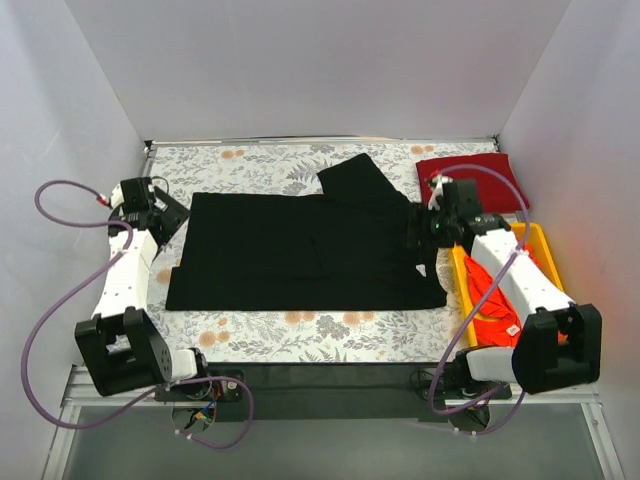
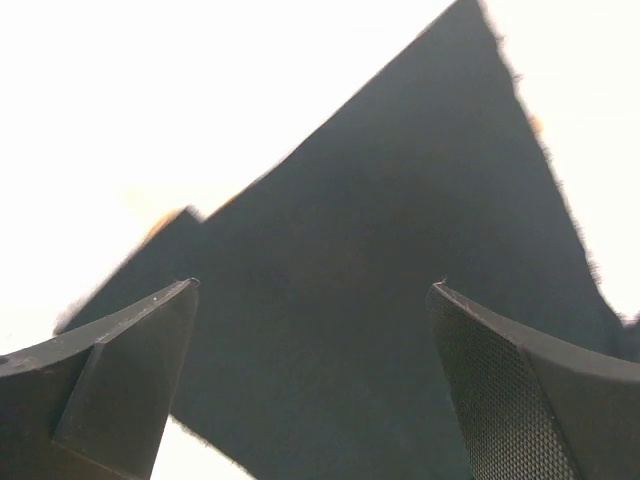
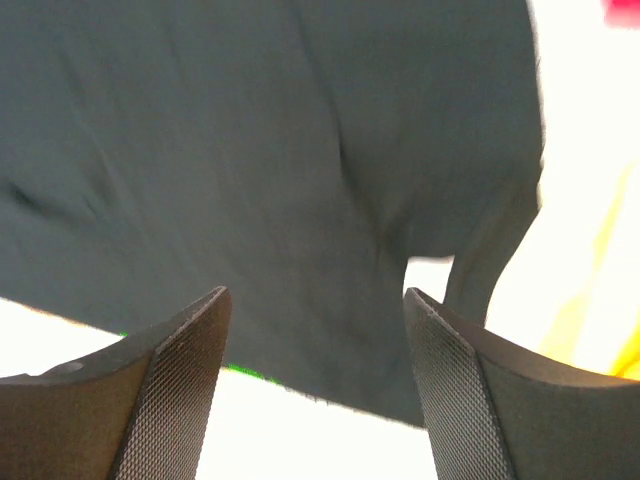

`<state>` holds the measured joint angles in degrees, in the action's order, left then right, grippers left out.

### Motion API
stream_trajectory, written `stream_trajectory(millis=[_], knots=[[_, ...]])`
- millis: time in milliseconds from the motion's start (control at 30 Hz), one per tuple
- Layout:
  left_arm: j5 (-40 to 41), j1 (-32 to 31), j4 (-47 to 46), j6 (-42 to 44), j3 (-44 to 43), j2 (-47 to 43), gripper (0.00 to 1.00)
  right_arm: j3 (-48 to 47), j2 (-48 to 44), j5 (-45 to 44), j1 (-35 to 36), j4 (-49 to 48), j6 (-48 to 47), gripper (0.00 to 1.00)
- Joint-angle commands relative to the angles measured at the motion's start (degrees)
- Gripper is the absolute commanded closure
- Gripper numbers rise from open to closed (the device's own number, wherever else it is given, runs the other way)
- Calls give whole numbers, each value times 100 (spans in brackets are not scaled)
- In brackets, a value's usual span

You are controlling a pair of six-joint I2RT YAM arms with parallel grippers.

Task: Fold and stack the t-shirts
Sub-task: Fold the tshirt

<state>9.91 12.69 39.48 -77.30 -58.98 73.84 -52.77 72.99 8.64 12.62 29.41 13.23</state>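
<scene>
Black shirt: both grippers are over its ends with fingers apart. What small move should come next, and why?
Probably lower both grippers and pinch the cloth. The black shirt lies flat, partly folded. The left gripper is open over its left edge, the right gripper open over its right edge; neither holds anything, so no further fold can start until they grip.

Left arm stretched far along the left side, left gripper turned right, jaws wide apart. Right arm stretched far from the near right, right gripper pointing left, jaws likewise apart.
</scene>
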Motion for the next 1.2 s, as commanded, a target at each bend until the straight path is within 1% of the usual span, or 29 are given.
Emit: stream_trajectory(millis=[0, 33, 67, 133, 167, 267, 300, 333, 367, 433, 500, 600, 667, 800, 933, 1167], knots=[[-305, -91, -511, 654, -647, 656, 9, -1222, 600, -250, -172, -225, -470, 36], [-314, -91, -669, 759, -772, 823, 9, -1453, 1011, -188, -225, -260, -532, 36], [-384, -100, -775, 847, -903, 1199, 11, -1820, 1207, -153, -312, -286, -654, 36], [-568, -100, -994, 1084, -1289, 1613, 10, -2165, 1776, -57, -392, -365, -839, 37], [-595, -109, -1056, 1146, -1422, 1998, 11, -2306, 1954, -12, -418, -400, -884, 38], [-613, -214, -1267, 1426, -1985, 2572, 12, -2694, 2603, 172, -515, -690, -1147, 42], [-605, -310, -1320, 1506, -2134, 2922, 12, -2799, 2754, 225, -559, -734, -1209, 43], [-648, -346, -1434, 1611, -2266, 3073, 13, -3061, 3077, 312, -568, -752, -1305, 43], [-675, -372, -1487, 1856, -2502, 3257, 14, -3177, 3220, 348, -568, -744, -1489, 45], [-640, -416, -1636, 2068, -2697, 3653, 15, -3396, 3614, 375, -568, -761, -1717, 48], [-666, -425, -1768, 2324, -2891, 3969, 16, -3739, 3871, 366, -603, -770, -1771, 49], [-876, -425, -1988, 2569, -3101, 4260, 18, -4187, 4345, 445, -691, -770, -1833, 52], [-947, -443, -2006, 2658, -3216, 4524, 19, -4416, 4644, 541, -726, -770, -1868, 56], [-982, -451, -2111, 2746, -3313, 4753, 21, -4864, 5057, 717, -726, -761, -1904, 59], [-1272, -478, -2182, 3009, -3365, 4885, 21, -4953, 5356, 832, -735, -761, -1921, 62], [-1386, -522, -2278, 3256, -3366, 4955, 21, -4997, 5673, 946, -735, -761, -1947, 63]])
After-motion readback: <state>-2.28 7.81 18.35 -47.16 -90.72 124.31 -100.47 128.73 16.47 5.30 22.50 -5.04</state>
